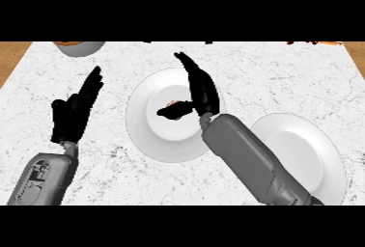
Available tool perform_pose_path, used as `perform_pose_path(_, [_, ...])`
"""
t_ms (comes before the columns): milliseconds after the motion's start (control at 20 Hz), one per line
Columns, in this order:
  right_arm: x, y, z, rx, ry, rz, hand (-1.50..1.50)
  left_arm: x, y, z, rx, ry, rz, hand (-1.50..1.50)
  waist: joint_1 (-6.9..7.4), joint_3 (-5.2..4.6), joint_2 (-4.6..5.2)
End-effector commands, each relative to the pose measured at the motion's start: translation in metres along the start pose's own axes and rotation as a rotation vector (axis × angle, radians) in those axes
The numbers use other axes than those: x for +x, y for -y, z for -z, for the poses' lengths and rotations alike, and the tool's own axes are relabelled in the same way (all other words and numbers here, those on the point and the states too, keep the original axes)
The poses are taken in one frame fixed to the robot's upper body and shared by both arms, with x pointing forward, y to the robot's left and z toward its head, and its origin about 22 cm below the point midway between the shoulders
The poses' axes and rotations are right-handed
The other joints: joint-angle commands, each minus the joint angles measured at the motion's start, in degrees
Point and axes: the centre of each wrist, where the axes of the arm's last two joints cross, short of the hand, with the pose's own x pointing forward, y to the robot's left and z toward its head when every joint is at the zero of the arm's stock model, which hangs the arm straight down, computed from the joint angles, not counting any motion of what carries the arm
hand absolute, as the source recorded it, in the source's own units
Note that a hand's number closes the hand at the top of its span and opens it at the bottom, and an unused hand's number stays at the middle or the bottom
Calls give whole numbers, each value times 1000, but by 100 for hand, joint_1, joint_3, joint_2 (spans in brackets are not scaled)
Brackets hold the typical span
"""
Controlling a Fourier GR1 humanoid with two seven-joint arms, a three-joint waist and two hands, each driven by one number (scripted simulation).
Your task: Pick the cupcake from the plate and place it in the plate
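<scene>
Over the middle plate [153,140], my right hand [203,94] held its fingers straight and together, thumb out just beside the cupcake [175,102] (mostly hidden) lying there; my left hand [75,113] rested at the left, fingers straight, unspread

Single head view, looking steeply down at counter [285,72], close range.

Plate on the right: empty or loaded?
Empty where visible: right plate shows bare white, forearm hides its left edge. Cupcake sits on the middle plate.
</scene>
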Motion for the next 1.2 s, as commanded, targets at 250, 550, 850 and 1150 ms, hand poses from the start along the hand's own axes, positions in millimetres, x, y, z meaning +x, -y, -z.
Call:
perform_pose_path(250, [-57, 91, -13, -207, -50, 152, -150, -3, -15, -4, 26, -10, -10, 0, -243, -2, -60])
perform_pose_path(550, [-94, 152, -52, -195, -49, 184, -150, -18, -7, -8, 41, -17, 8, 0, -222, -4, -49])
perform_pose_path(850, [-124, 209, -49, -175, -56, 159, -150, 6, -8, -11, 8, -8, -2, 0, -136, -2, -35])
perform_pose_path(1150, [-147, 235, -67, -179, -50, 194, -150, 4, -1, -21, 13, -15, -10, 0, -140, -3, -39])
